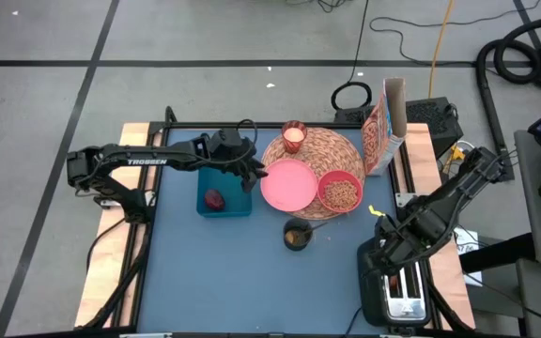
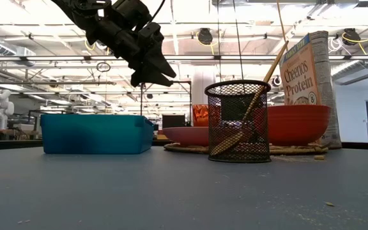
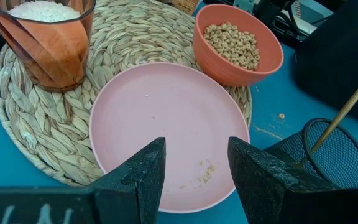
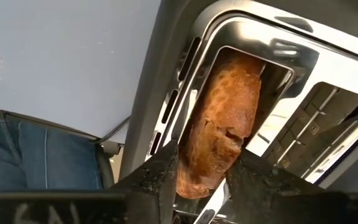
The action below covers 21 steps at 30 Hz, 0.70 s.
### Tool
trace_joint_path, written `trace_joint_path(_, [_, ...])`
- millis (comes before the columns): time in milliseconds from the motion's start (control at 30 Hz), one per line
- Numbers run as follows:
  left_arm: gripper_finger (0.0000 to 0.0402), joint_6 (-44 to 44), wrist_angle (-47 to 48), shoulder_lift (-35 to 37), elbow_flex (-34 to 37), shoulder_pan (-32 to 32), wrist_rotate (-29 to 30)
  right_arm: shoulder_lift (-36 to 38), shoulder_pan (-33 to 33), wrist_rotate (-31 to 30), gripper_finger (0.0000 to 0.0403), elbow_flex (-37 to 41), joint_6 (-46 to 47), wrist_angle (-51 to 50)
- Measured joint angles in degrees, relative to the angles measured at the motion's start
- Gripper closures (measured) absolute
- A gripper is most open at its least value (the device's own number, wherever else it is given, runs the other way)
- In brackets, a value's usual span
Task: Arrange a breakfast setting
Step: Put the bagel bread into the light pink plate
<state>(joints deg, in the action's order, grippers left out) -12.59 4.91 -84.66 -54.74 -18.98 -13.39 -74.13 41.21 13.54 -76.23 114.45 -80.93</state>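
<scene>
On straw placemat [image 3: 36,118]: pink plate [image 3: 166,124] (crumb-flecked), cereal-filled coral bowl [image 3: 238,43].

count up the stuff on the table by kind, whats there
dishes (pink plate, coral-red bowl): 2
placemat: 1
candle glass: 1
cereal box: 1
teal bin: 1
dark-red fruit: 1
mesh cup: 1
toaster: 1
toast slice: 1
total: 10

Robotics lab (ceiling trusses [image 2: 248,61], floor cables [image 1: 411,42]).
</scene>
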Motion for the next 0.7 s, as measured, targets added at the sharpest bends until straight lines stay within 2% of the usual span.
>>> trace_joint_path(400, [0.0222, 0.45, 0.0, 0.0, 0.0, 0.01, 0.0, 2.67, 0.04, 0.15, 0.0357, 0.31, 1.97, -0.39])
trace_joint_path(700, [0.0222, 0.45, 0.02, 0.0, 0.0, 0.0, 0.0, 5.95, 0.04, 0.14, 0.0364, 0.31, 1.97, -0.33])
